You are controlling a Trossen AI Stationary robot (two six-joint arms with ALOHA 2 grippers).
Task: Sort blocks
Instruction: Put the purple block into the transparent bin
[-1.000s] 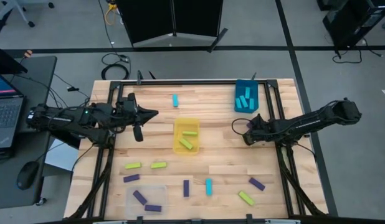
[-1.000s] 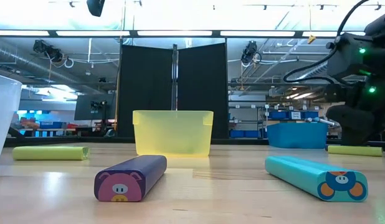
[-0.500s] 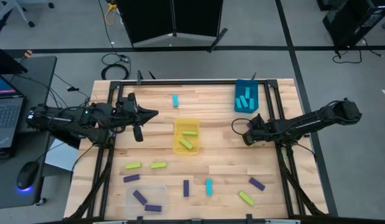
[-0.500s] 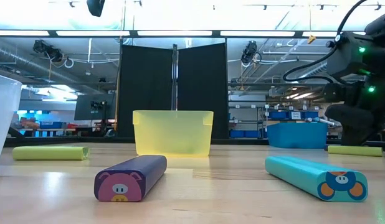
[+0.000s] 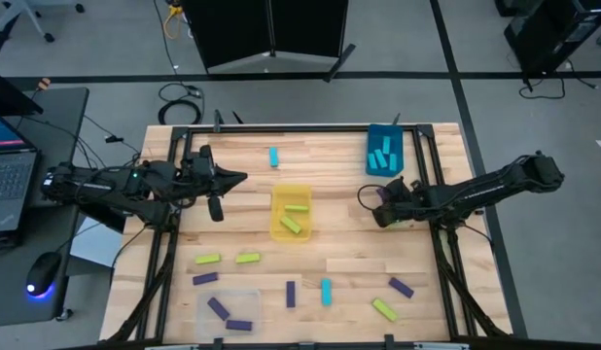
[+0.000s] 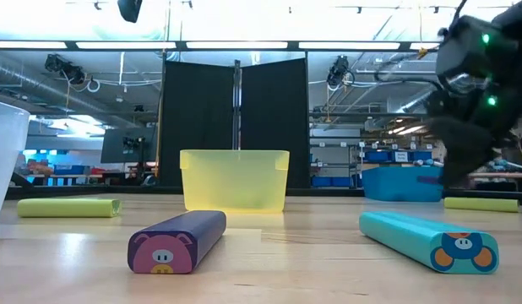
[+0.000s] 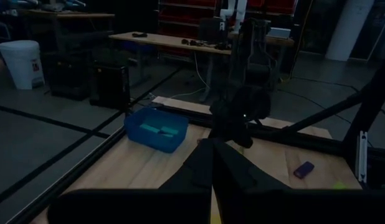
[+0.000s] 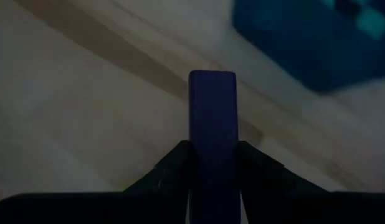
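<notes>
My right gripper (image 5: 371,201) is over the table's right half, just near of the blue bin (image 5: 384,151), and is shut on a purple block (image 8: 212,112). My left gripper (image 5: 240,178) hangs shut with nothing in it over the left half, and its fingers (image 7: 205,163) point level toward the right. Loose blocks lie flat on the wood: a cyan one (image 5: 273,157) at the far middle, two yellow-green ones (image 5: 207,260) at the near left, and purple (image 5: 291,294) and cyan (image 5: 326,292) ones at the near middle. My right gripper pinches the purple block's two long sides (image 8: 212,155) between its two fingers (image 8: 174,163). The fingers come slanting down from the table's right side and lie along the block. The block's free end (image 8: 212,81) juts out past the fingertips, clear of the wood.
A yellow bin (image 5: 291,212) with yellow-green blocks stands mid-table. A clear bin (image 5: 228,311) with purple blocks is at the near left. More blocks, purple (image 5: 401,287) and yellow-green (image 5: 384,309), lie at the near right. Black frame rails (image 5: 442,262) run along both table sides.
My right gripper has risen and shifted a little toward the table's left, carrying the purple block up off the wood.
</notes>
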